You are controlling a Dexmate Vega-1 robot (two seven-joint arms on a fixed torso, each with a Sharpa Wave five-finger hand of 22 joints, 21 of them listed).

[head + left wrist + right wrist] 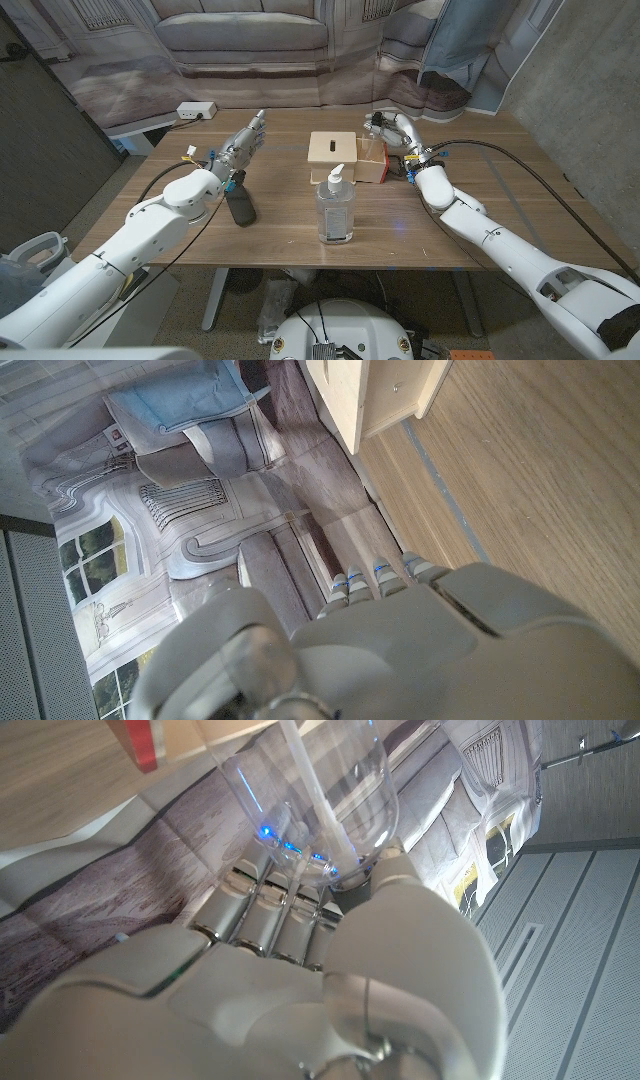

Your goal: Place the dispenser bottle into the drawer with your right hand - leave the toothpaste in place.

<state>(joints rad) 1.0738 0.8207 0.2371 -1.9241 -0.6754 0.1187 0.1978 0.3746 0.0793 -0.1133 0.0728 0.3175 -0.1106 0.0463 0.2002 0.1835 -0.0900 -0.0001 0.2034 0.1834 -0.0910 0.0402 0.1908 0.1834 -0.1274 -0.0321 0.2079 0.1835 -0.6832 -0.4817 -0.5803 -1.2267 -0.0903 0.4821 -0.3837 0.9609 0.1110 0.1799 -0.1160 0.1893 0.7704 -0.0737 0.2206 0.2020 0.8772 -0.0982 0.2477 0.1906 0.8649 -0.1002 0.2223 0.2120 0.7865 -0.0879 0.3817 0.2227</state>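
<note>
One upright dispenser bottle point(335, 206), pump up

Open table around the bottle, crowding at the box

The dispenser bottle point(335, 205) stands alone on bare table point(480, 180), free in front and on both sides. Just behind it, the wooden drawer box point(335, 155) blocks the way back. The right hand point(392, 130) crowds the box's right side beside the open drawer's red point(378, 170) front.
</note>
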